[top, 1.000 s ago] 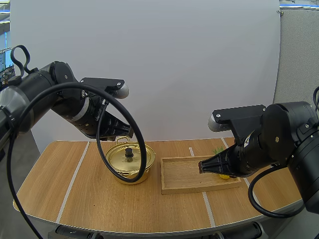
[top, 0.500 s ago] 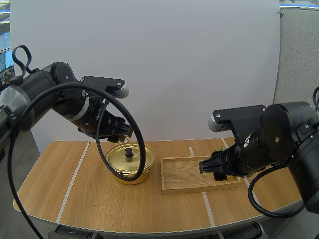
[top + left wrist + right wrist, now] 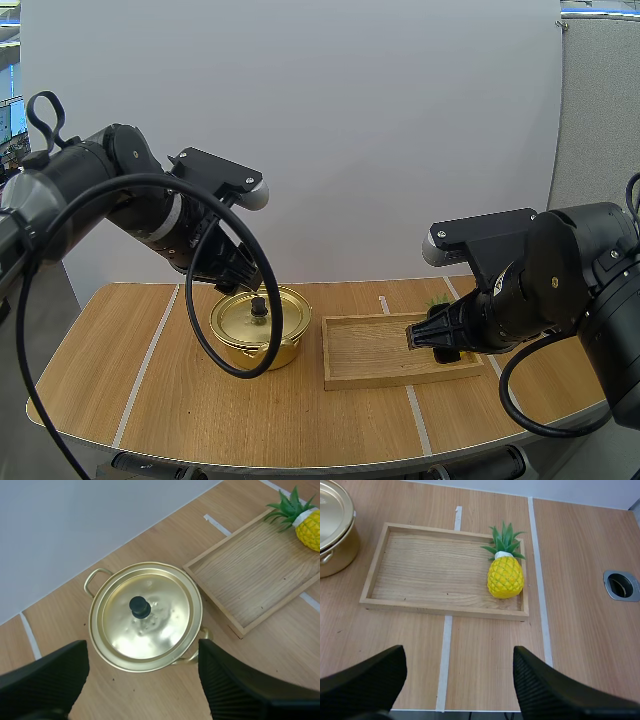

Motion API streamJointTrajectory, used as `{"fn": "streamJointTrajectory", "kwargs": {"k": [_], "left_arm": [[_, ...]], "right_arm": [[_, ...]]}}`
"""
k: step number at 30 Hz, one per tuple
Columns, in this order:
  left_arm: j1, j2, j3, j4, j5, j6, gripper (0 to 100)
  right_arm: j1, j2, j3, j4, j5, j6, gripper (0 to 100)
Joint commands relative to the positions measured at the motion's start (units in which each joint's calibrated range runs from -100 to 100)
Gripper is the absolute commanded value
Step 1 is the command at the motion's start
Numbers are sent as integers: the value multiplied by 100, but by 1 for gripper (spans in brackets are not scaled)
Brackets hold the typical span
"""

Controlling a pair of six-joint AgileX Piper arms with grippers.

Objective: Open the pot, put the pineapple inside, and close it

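Tabletop [image 3: 150, 400] — left gripper [image 3: 240, 272] gapes above lidded pot [image 3: 150, 630], right gripper [image 3: 430, 335] gapes near pineapple [image 3: 505, 576] in tray [image 3: 420, 575]

My feeds are bright and evenly lit from overhead, and every shadow is soft. On the worktop [image 3: 150, 400] the pot [image 3: 287, 342] leaves only a faint dark rim at its base. From the left wrist, the lid [image 3: 160, 630] shows pale, smeared glare around its black knob [image 3: 140, 606]. The pineapple [image 3: 505, 576] casts a slight shadow inside the wooden tray [image 3: 420, 575]. The fingers [image 3: 45, 680] of my left pincer [image 3: 144, 647] read near-black, with little detail. In the high view the worktop's near edge bows with wide-lens distortion.
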State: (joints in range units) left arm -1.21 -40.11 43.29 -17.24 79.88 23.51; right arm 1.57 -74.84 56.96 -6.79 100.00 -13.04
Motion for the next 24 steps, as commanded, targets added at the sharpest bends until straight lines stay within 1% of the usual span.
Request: {"fn": "streamJointTrajectory", "kwargs": {"k": [1,9,18,24], "left_arm": [[3,345,3,-329,-372,289,100],[3,1307,-56,-425,-1234,693,100],[-14,2170,-498,-519,-1276,775,100],[-14,2513,-654,-650,-1312,1028,100]], "right_arm": [[-17,-11,13,-44,0,0,100],[-17,-11,13,-44,0,0,100],[-17,-11,13,-44,-236,0,100],[-17,-11,13,-44,-478,0,100]]}}
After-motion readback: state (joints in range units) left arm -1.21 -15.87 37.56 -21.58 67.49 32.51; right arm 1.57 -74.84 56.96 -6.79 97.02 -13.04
